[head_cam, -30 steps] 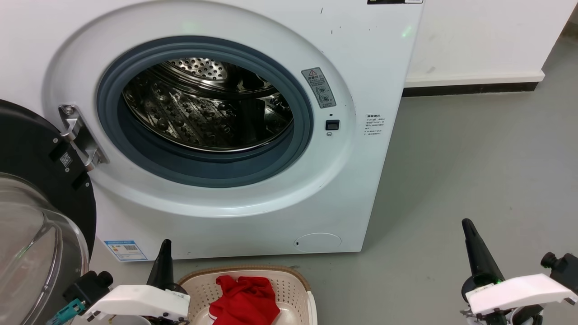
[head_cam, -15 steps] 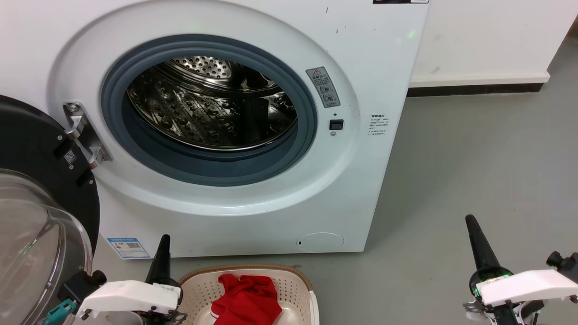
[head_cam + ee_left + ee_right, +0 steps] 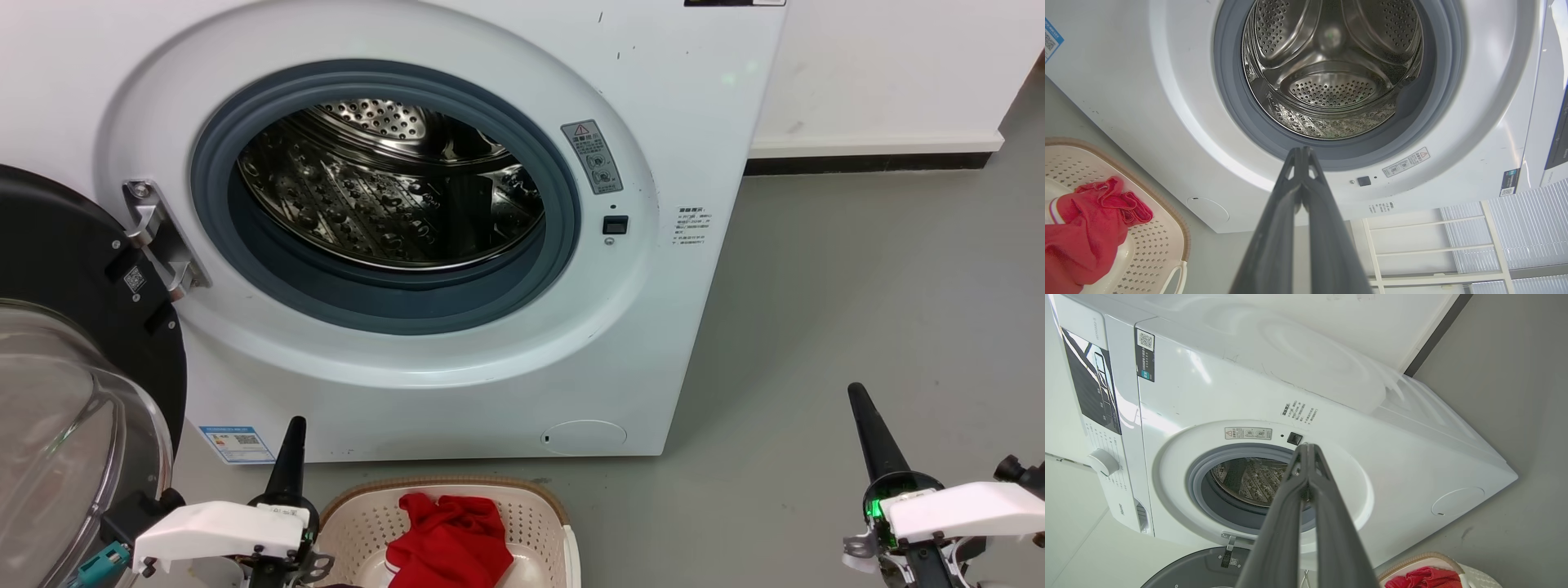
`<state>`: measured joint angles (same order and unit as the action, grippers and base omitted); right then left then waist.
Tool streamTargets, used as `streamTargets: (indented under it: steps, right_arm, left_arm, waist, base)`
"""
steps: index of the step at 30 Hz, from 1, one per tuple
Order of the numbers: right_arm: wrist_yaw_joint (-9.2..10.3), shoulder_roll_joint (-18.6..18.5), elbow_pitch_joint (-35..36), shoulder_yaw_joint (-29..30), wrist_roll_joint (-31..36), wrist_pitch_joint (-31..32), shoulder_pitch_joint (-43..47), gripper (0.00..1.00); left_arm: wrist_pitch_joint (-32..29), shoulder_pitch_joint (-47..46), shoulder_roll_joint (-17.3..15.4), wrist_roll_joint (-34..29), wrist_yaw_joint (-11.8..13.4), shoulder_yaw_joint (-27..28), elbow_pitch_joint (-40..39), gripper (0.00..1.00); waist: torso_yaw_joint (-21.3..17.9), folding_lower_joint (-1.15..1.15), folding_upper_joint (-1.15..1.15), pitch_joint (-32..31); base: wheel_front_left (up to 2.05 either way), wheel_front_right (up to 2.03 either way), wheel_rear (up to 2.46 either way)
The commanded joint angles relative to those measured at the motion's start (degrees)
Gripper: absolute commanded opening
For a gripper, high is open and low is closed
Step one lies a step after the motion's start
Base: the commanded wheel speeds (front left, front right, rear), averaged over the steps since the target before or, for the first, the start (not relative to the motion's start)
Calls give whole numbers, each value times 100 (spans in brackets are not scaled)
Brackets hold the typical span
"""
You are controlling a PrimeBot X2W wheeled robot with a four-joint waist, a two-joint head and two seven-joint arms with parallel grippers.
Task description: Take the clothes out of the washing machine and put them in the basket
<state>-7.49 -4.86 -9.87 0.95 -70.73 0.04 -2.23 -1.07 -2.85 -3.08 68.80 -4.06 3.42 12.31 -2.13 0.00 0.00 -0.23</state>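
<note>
Washing machine: one, with one round door and one steel drum. Basket: one. Red clothes: one heap, garments inside not countable. Grippers: two, left gripper and right gripper.

basket cropped below, warning sticker text illegible

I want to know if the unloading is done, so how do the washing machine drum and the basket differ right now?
The drum is shiny steel; the basket is cream plastic with a brown rim. The drum shows only bare metal where visible; the basket holds red clothes. The drum opens forward; the basket sits on the floor, open upward. Both have perforated walls.
</note>
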Motion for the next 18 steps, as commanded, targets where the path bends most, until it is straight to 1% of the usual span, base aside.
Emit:
streamTargets:
  steps: [1,18]
  right_arm:
    - [-1,-29,1,22,-154,27,-124,0]
    - [-1,-13,-166,137,-1045,202,-246,0]
  left_arm:
    - [-31,-136,-6,132,-57,30,-21,0]
    - [-239,-236,5,1025,-172,154,60,0]
  waist:
    - [6,0,0,1]
    - [78,0,0,15]
  base:
    - [0,0,0]
    - [0,0,0]
